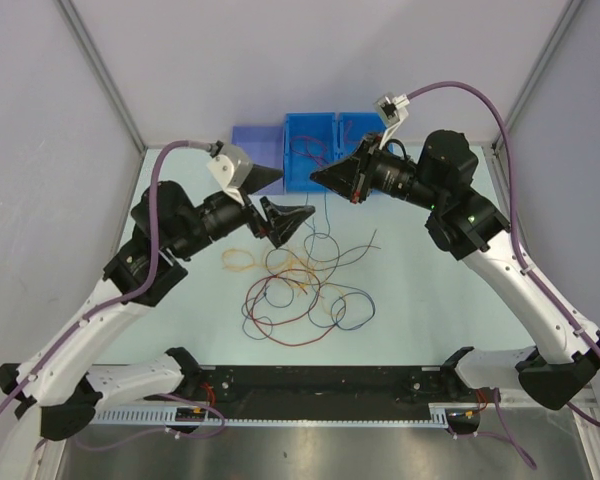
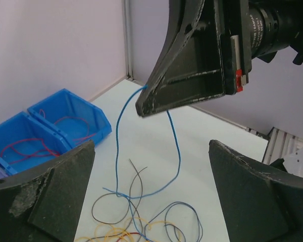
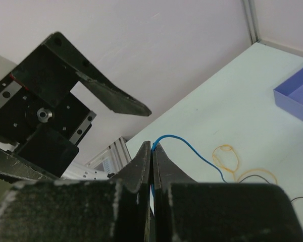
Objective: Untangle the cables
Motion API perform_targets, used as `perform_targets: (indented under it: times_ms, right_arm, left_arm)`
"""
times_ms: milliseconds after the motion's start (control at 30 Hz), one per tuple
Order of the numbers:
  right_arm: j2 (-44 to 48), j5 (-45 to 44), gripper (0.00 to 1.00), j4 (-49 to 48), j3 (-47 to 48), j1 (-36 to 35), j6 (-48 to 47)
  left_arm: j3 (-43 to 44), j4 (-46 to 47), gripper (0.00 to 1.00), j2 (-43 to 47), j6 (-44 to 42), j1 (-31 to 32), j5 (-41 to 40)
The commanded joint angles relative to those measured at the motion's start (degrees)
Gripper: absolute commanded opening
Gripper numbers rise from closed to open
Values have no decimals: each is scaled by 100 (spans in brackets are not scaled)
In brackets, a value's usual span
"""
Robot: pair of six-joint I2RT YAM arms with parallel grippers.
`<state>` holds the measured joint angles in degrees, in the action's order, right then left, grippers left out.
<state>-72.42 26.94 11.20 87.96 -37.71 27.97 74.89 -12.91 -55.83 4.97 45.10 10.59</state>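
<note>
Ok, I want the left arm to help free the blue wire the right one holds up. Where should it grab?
Probably the straighter hanging stretch of the blue wire, above the pile. It hangs nearly straight and alone there, so the open left gripper can close across it from its own side.

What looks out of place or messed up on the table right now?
Only the cables: red, orange, black and blue strands lie knotted in a loose heap mid-table. One blue cable is pinched in the right gripper and hangs in a loop above the heap. Nothing looks broken or spilled.
</note>
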Motion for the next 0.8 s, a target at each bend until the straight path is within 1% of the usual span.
perform_targets:
  times_ms: [0,67,267,367,433,467,500,567,600,667,733,767]
  right_arm:
    - [150,540,0,128,116,10,-248]
    - [167,549,0,189,142,10,-300]
    - [185,549,0,146,107,27,-283]
    - [202,497,0,102,98,27,-248]
    - [193,426,0,93,90,27,-222]
    - [211,391,0,67,81,36,-204]
    - [211,330,0,40,63,27,-169]
    - [229,172,0,57,46,36,-134]
    - [237,119,0,58,45,36,-99]
    - [264,-39,0,66,10,36,-72]
    - [264,-83,0,66,-7,36,-63]
    - [281,-110,0,75,-7,27,-63]
  left_arm:
    - [578,-203,100,-453,-813,34,706]
    - [745,-361,100,-603,-875,34,971]
    - [808,-432,100,-982,-814,34,971]
    - [694,-327,100,-1008,-630,34,796]
    - [562,-73,98,-974,-341,34,576]
    - [396,41,93,-904,-226,69,454]
    - [308,304,88,-859,-7,104,9]
    - [19,534,77,-728,144,261,-450]
    - [-70,622,76,-701,231,306,-670]
    - [-237,859,75,-701,337,394,-673]
    - [-247,878,75,-779,382,490,-698]
    - [-212,851,73,-815,364,647,-777]
